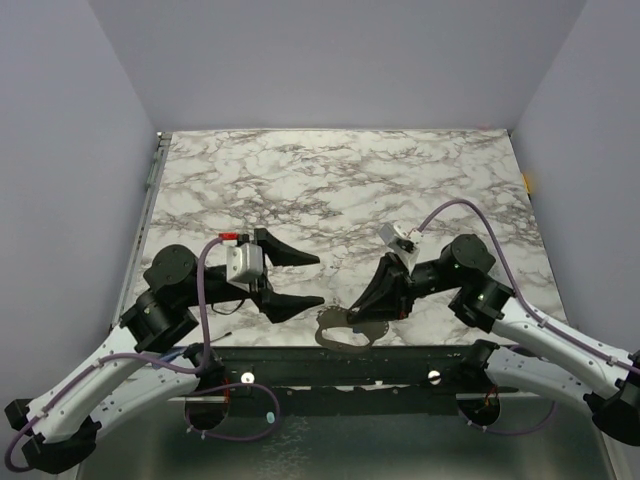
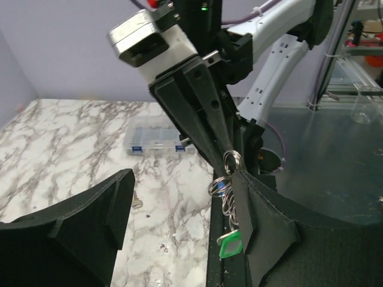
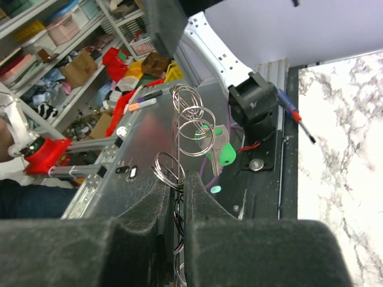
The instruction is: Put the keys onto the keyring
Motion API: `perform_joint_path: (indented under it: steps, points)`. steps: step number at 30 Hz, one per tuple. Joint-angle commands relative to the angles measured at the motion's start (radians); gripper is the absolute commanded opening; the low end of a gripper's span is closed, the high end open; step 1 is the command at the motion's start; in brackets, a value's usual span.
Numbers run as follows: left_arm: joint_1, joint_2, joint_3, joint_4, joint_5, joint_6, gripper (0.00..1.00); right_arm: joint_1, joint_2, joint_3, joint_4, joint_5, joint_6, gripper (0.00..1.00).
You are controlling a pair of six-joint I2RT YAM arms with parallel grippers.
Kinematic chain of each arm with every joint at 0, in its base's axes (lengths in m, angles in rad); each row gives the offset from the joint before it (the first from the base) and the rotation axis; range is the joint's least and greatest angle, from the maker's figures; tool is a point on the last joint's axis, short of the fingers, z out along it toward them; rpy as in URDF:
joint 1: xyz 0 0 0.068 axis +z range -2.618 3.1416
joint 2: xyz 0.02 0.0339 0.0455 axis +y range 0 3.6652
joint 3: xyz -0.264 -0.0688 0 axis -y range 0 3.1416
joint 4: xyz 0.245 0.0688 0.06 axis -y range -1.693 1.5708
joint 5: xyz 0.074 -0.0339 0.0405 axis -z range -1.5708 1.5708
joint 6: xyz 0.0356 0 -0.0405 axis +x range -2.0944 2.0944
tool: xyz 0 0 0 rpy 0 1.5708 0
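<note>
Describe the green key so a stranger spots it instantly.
Find the right gripper by the near edge of the table, shut on a flat metal plate with a cluster of silvery rings. Dangling from them is the green key, the only green-headed piece on them.

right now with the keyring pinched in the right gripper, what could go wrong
The right gripper holds the keyring by its flat metal plate, with the green key dangling free; a jolt could let it slip. The bundle hangs at the near edge of the table, so a drop would likely land off the marble. The left gripper stands open close by and could knock the rings when it comes in.
</note>
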Motion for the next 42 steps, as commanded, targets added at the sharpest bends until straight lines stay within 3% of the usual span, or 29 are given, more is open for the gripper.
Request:
perform_joint_path:
  steps: [1, 6, 18, 25, 30, 34, 42]
  points:
    - [0.001, 0.055, 0.06, 0.008, 0.198, 0.003, 0.72, 0.002, 0.002, 0.032, -0.049, -0.044, 0.041, 0.01]
    - [0.002, 0.112, 0.079, 0.005, 0.309, -0.014, 0.72, 0.002, -0.016, 0.047, -0.121, -0.006, 0.002, 0.01]
    - [0.002, 0.25, 0.08, -0.001, 0.404, -0.007, 0.7, 0.002, -0.012, 0.126, -0.353, 0.05, -0.127, 0.01]
    - [-0.004, 0.326, 0.073, -0.009, 0.422, 0.01, 0.51, 0.002, -0.02, 0.152, -0.448, 0.087, -0.153, 0.01]
    - [-0.013, 0.347, 0.054, -0.013, 0.422, 0.017, 0.49, 0.002, -0.021, 0.16, -0.46, 0.11, -0.157, 0.01]
    - [-0.022, 0.37, 0.042, -0.014, 0.418, 0.01, 0.41, 0.002, -0.021, 0.162, -0.459, 0.117, -0.157, 0.01]
    - [-0.024, 0.397, 0.025, -0.039, 0.402, 0.028, 0.41, 0.002, -0.037, 0.166, -0.461, 0.145, -0.155, 0.01]
